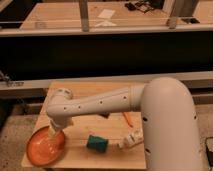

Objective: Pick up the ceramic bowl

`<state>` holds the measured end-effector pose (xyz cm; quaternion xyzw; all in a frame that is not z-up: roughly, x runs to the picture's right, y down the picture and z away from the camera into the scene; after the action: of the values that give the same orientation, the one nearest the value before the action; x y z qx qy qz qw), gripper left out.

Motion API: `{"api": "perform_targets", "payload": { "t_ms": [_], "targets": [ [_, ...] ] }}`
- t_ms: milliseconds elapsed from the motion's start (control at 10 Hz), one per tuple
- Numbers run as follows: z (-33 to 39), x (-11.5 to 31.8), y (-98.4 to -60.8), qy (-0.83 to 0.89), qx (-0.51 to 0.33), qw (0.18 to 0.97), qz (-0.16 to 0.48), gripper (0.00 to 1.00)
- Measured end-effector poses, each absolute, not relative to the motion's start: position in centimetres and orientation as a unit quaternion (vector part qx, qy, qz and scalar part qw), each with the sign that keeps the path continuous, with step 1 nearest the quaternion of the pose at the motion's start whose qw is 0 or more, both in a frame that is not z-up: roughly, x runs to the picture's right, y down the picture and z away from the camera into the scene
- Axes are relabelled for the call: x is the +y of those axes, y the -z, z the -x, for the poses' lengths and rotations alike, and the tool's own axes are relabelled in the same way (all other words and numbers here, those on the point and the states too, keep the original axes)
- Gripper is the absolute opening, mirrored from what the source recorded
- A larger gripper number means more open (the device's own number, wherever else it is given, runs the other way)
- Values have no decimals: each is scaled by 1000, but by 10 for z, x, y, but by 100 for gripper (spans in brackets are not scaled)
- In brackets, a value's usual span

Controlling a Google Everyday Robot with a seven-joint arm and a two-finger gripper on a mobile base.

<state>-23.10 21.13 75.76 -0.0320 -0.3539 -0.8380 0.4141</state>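
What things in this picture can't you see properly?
- Tool, at the upper rim of the ceramic bowl, camera view: too blurred to tell whether it touches the bowl.
- Small white thing beside the teal sponge: too blurred to identify.
- Thin orange thing: too small to identify.
- Right side of the table: hidden behind the robot's big white arm.

Single white arm (pixel 100 105), spanning leftward from its bulky rounded shoulder housing (pixel 167 120), which is standing well to the right of the ceramic bowl (pixel 42 149). The wrist (pixel 61 107) is bending downward above the bowl's upper right rim. The gripper (pixel 54 132) is hanging at that rim and pointing down, its jaws standing apart; whether it is touching the rim cannot be told.
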Motion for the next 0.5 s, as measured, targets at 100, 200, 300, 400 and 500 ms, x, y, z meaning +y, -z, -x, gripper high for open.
{"api": "perform_targets", "payload": {
  "t_ms": [100,200,300,400,500],
  "targets": [
    [232,212,-759,838,-354,414,32,73],
    [232,212,-762,837,-355,415,32,73],
    [232,212,-764,836,-356,416,32,73],
    [232,212,-766,835,-357,417,32,73],
    [233,212,-767,835,-357,418,32,73]
  ]
}}
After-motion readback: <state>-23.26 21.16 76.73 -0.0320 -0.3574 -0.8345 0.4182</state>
